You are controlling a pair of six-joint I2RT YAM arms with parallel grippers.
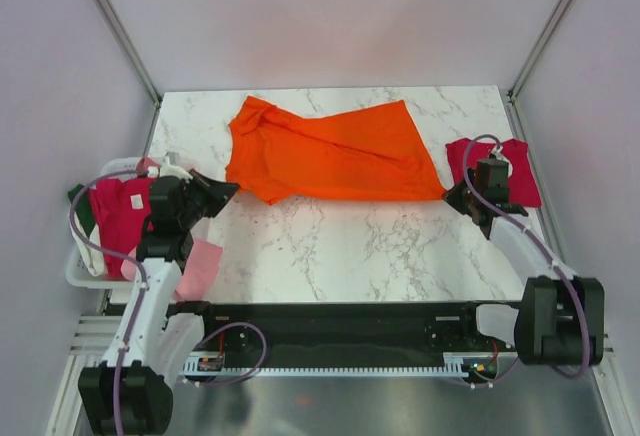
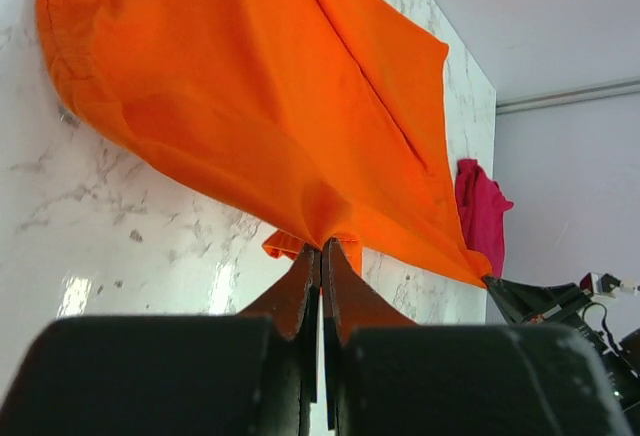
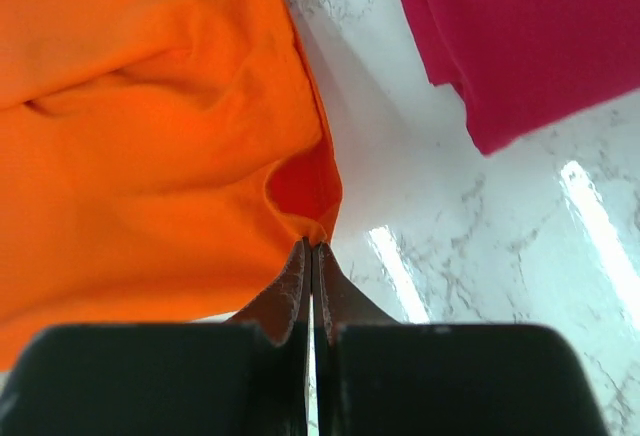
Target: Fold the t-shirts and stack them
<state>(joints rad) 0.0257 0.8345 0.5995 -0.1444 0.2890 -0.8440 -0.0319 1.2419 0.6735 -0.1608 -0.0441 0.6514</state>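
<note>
Since the bright orange cotton t-shirt is the main thing here: it's spread out on the white marble-look bench, sitting a bit toward 12 o'clock from the middle, with its bunched-up end at its own 10 o'clock. The left claw is pinched tight on the shirt's 8 o'clock corner, and the wrist view shows orange cloth squeezed right between the tips. The right claw has the 4 o'clock corner clamped the same way, so the bottom edge runs between the two. Just past that, at the shirt's 3 o'clock, a crimson red tee lies flat on the bench. Over at 9 o'clock, a white plastic basket sits off the bench edge with a magenta tee piled in it, a dark green tee peeking out, and a light pink tee flopped beside it.
</note>
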